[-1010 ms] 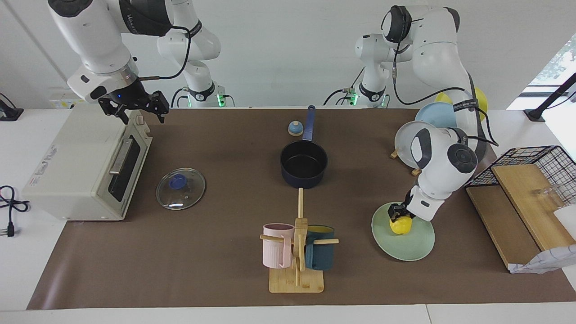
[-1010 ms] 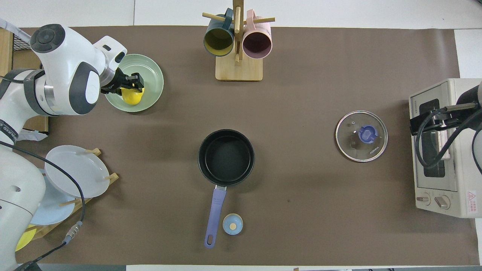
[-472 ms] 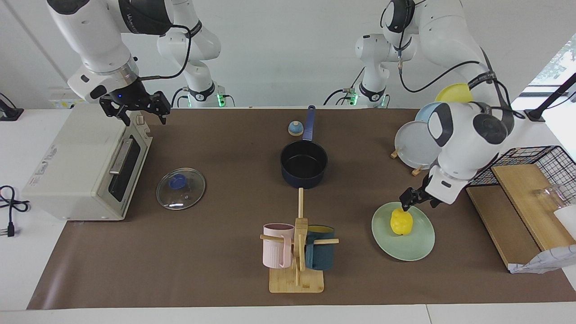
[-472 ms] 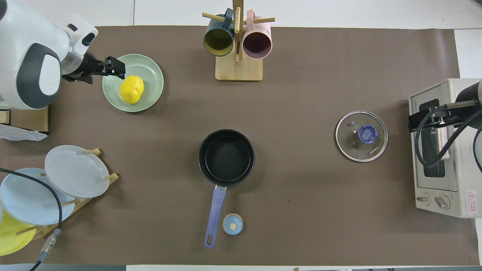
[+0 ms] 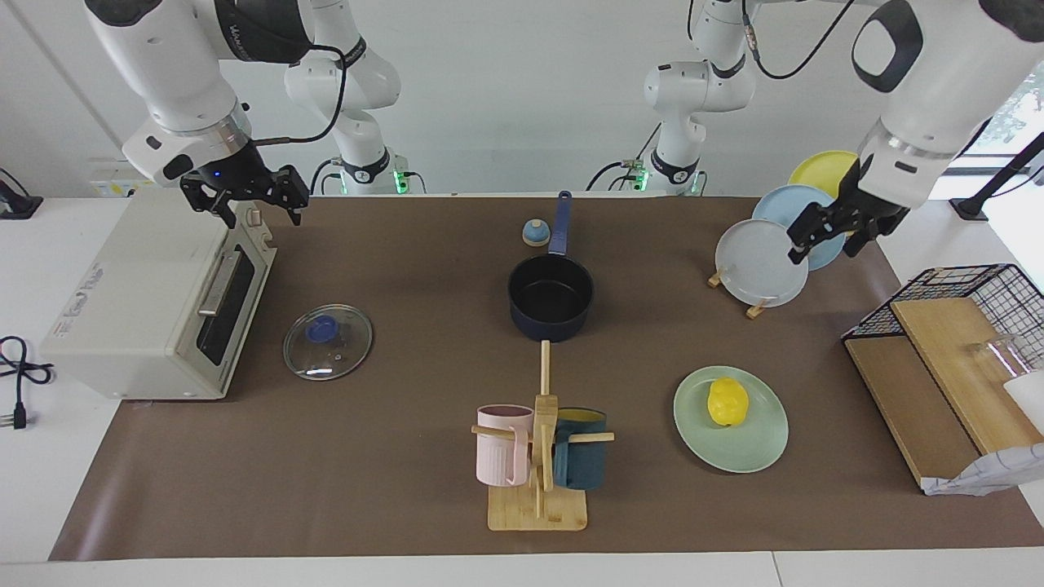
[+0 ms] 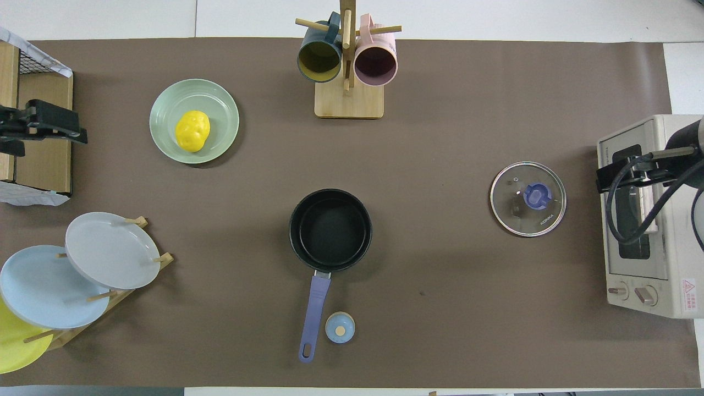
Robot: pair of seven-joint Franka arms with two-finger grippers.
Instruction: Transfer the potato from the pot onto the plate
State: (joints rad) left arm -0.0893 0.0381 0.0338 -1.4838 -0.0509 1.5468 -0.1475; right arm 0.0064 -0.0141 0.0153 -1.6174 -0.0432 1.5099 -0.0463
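The yellow potato [image 5: 727, 401] [image 6: 192, 131] lies on the mint-green plate [image 5: 758, 447] [image 6: 223, 99], toward the left arm's end of the table. The navy pot [image 5: 550, 314] [image 6: 330, 230] stands empty mid-table, its handle pointing toward the robots. My left gripper [image 5: 828, 240] [image 6: 49, 118] is open and empty, raised high over the left arm's end of the table, well clear of the plate. My right gripper [image 5: 259, 210] [image 6: 608, 181] is open and empty and waits over the toaster oven.
A rack of grey-white, light blue and yellow plates [image 5: 763, 261] stands nearer to the robots than the mint plate. A mug tree [image 5: 540, 456], a glass lid [image 5: 328, 341], a small blue bell [image 5: 535, 233], the toaster oven [image 5: 147, 302] and a wire basket with wooden boards [image 5: 962, 359] are here too.
My left gripper let go of the potato on the mint plate, then rose and drew back toward the left arm's end of the table. The right arm has not moved.
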